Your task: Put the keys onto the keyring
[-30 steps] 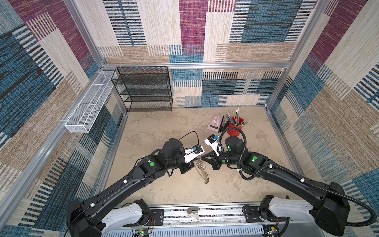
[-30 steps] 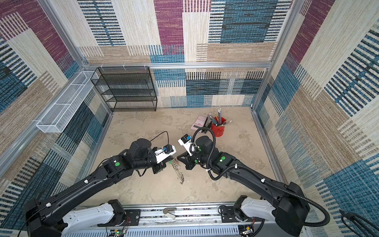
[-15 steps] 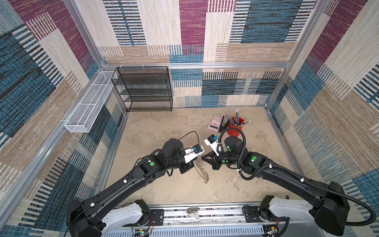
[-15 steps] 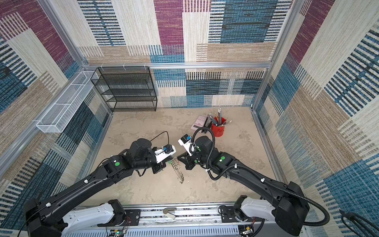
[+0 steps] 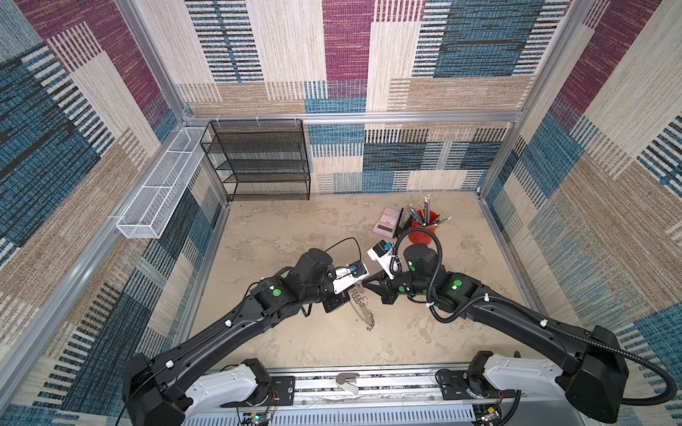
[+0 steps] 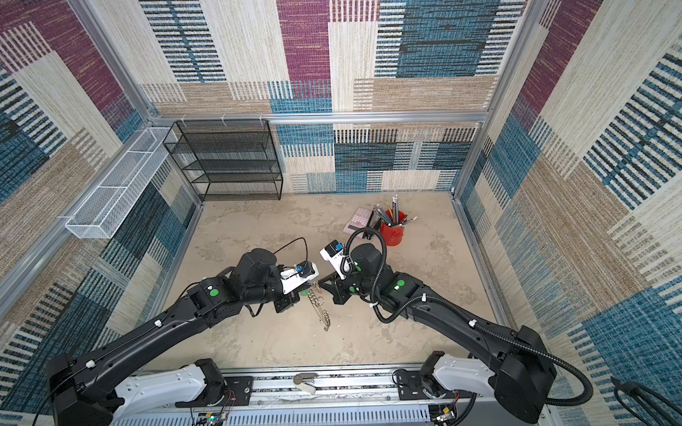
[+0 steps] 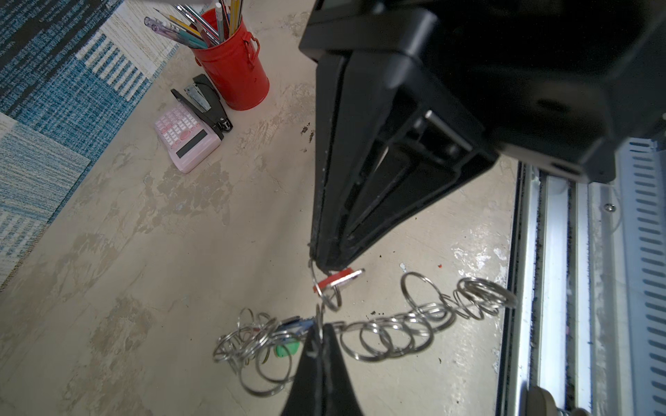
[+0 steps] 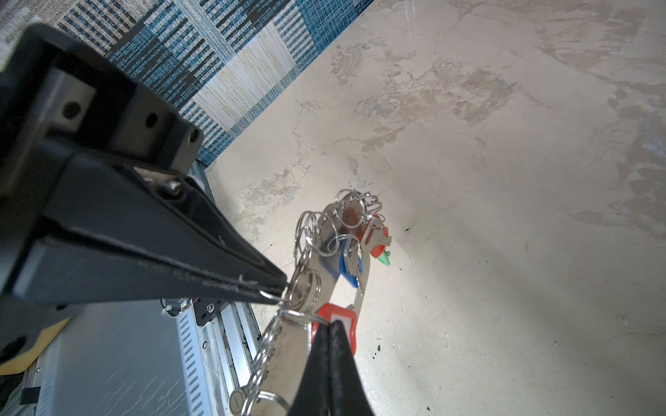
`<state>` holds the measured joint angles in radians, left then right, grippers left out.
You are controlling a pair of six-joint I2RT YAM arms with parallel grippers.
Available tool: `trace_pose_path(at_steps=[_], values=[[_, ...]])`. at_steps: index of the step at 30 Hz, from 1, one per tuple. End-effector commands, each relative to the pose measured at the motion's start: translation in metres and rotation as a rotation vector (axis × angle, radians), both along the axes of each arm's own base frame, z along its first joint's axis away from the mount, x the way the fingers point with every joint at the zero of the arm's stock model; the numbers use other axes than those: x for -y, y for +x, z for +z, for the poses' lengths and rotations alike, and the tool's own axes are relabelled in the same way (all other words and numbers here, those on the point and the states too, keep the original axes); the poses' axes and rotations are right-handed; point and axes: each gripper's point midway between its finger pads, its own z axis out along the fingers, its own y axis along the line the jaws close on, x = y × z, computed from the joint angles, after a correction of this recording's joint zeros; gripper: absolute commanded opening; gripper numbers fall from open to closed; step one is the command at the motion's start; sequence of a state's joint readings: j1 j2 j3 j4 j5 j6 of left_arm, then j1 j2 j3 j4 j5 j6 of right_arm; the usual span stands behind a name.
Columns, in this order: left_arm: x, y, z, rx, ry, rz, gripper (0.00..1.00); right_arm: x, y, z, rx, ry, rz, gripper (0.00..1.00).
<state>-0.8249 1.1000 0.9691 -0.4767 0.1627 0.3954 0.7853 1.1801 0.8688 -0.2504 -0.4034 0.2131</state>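
Observation:
The keyring [image 8: 288, 345] is a flat grey band edged with silver split rings. It hangs tilted above the table in both top views [image 5: 363, 310] [image 6: 321, 310]. My left gripper [image 7: 320, 326] is shut on one split ring of it, near its upper end. My right gripper [image 8: 329, 324] is shut on the split ring of a key with a red tag. A ring links that tag to the ring the left gripper holds. Blue-tagged [image 8: 347, 273] and green-tagged [image 8: 385, 259] keys hang on the far part of the band. The two gripper tips almost meet [image 5: 360, 287].
A red pencil cup [image 5: 423, 230], a pink calculator [image 5: 387, 222] and a black stapler [image 7: 205, 104] stand at the back right. A black wire shelf [image 5: 265, 162] is against the back wall. A white wire basket [image 5: 158, 188] hangs on the left wall. The metal rail [image 5: 347, 383] runs along the front edge.

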Motion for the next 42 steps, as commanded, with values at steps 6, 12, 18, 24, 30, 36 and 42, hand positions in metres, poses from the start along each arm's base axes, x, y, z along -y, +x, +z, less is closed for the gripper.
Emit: trace_pose_path(at_steps=[6,12,18,24,30,36,42], values=[[0.006,0.004,0.009,0.057,-0.007,-0.022,0.00,-0.006,0.001,0.008,0.003,0.029,0.016,0.00],[0.006,0.004,0.008,0.059,0.001,-0.025,0.00,-0.008,0.002,0.004,-0.006,0.018,0.018,0.00],[0.006,0.005,0.008,0.066,0.006,-0.017,0.00,-0.008,0.003,0.001,-0.013,0.006,0.013,0.00],[0.004,0.006,0.008,0.071,0.009,-0.014,0.00,-0.008,0.004,-0.005,-0.028,-0.011,0.012,0.00],[0.005,0.005,0.008,0.073,0.003,-0.016,0.00,-0.008,0.004,-0.010,-0.040,-0.025,0.010,0.00],[0.004,0.005,0.010,0.077,-0.008,-0.011,0.00,-0.009,0.003,-0.013,-0.048,-0.032,0.011,0.00],[0.005,0.006,0.014,0.078,-0.040,0.011,0.00,-0.008,0.002,-0.018,-0.057,-0.040,0.009,0.00]])
